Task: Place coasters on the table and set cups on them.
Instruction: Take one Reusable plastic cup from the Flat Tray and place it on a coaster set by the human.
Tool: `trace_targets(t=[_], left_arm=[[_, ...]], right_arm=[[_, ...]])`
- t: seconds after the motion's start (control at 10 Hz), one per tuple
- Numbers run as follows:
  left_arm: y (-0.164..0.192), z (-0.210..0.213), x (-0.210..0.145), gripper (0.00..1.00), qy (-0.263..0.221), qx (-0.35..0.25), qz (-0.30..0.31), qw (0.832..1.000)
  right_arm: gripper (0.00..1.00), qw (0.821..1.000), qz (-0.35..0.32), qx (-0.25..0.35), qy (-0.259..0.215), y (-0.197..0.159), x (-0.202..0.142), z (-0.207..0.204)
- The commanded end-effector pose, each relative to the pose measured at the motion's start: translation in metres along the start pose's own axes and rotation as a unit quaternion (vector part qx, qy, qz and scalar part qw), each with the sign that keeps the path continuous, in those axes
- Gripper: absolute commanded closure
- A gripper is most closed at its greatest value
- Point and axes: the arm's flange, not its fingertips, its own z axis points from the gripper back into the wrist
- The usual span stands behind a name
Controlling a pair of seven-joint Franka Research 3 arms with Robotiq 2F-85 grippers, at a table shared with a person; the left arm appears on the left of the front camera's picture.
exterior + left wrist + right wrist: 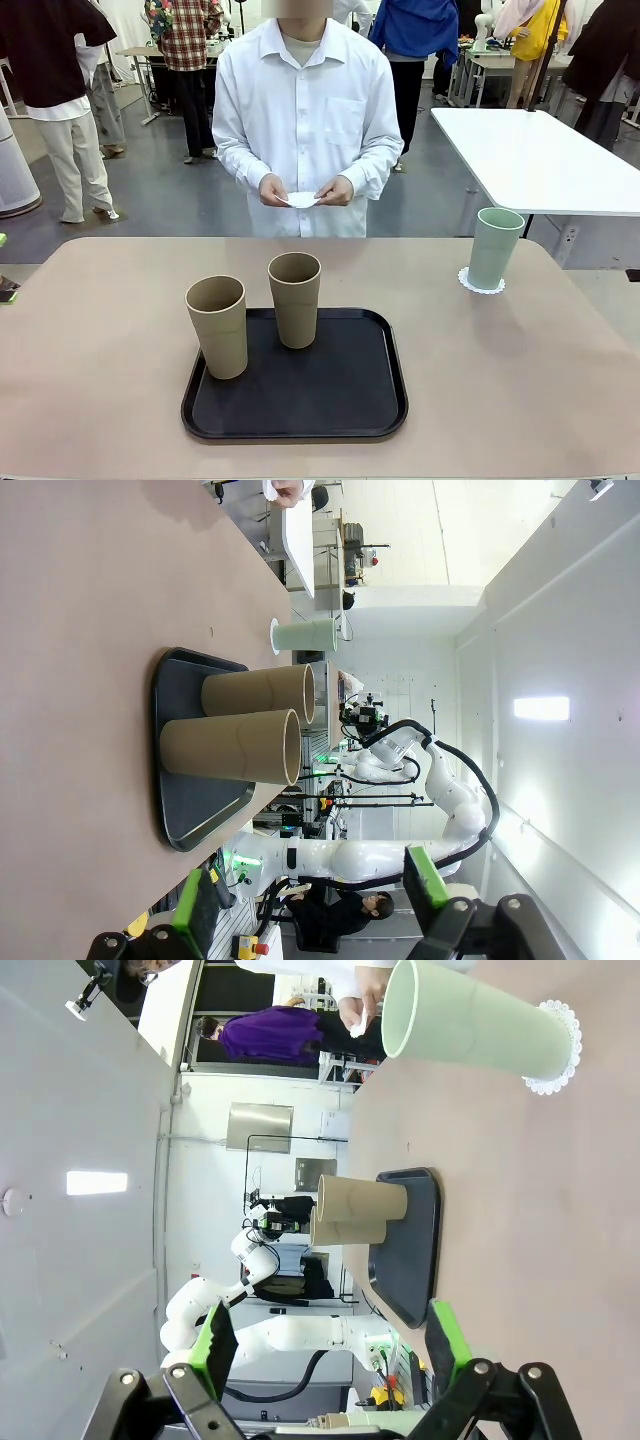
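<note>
The left gripper [310, 905] and right gripper [332, 1345] both stand wide open and empty, well apart from every cup; the mint cup [495, 248] already sits on a coaster [468, 281] near the far right edge; the near tan cup [218, 325] and far tan cup [295, 298] wait on the tray [300, 432]; the person's hands [338, 190] hold a second coaster [300, 200] above the far edge. The tan cups are tall, narrow-based and near each other, so a finger reaching for one may knock the other over; dragging rather than lifting would likely catch a base on the tray's raised rim; a paper coaster could slide or crumple under a cup set down askew; a far reach risks meeting the hands. Open table [90, 380] lies left of the tray, between tray and mint cup, and beyond the tray; the tray sits close to the near edge.
</note>
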Motion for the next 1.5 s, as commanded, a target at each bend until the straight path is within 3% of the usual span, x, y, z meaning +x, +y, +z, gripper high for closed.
trace_targets(t=[0.0, 1.4], left_arm=[[-0.0011, 0.0006, -0.0004, 0.00, -0.002, -0.007, -0.004, 1.000], [-0.0011, 0.0006, -0.0004, 0.00, -0.002, -0.007, -0.004, 1.000]], right_arm=[[0.00, 1.000, 0.000, 0.003, 0.000, 0.0004, -0.0009, -0.0015], [0.00, 1.000, 0.000, 0.003, 0.000, 0.0004, -0.0009, -0.0015]])
